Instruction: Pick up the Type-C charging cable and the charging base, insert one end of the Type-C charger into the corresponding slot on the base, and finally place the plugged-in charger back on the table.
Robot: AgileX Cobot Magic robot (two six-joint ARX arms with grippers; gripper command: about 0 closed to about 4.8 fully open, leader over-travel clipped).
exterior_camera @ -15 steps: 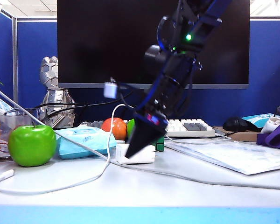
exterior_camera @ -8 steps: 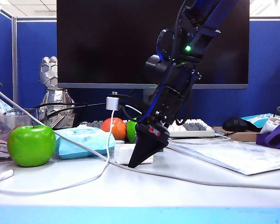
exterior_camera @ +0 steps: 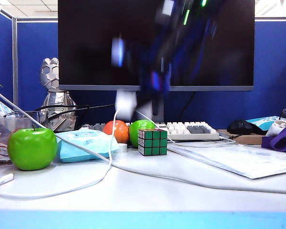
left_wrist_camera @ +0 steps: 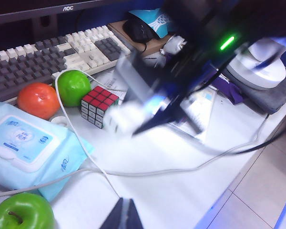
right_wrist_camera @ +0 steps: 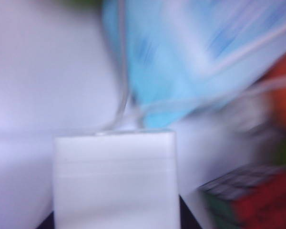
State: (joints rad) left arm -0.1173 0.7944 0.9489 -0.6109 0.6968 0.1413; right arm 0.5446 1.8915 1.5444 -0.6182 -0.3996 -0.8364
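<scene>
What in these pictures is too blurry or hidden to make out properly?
- Right gripper, exterior view: motion blur hides its jaws.
- Charging base, right wrist view: it fills the lower middle of the frame, sharp enough, but the fingers on it are cut off by the edge; in the exterior view it is a white smear.
- Type-C charging cable: its upper end vanishes into that blur.
- Left gripper, left wrist view: only shut fingertips show; the edge cuts the rest.

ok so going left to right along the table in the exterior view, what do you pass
big green apple → light-blue wipes packet → orange fruit → small green apple → Rubik's cube → keyboard → black mouse → purple cloth
</scene>
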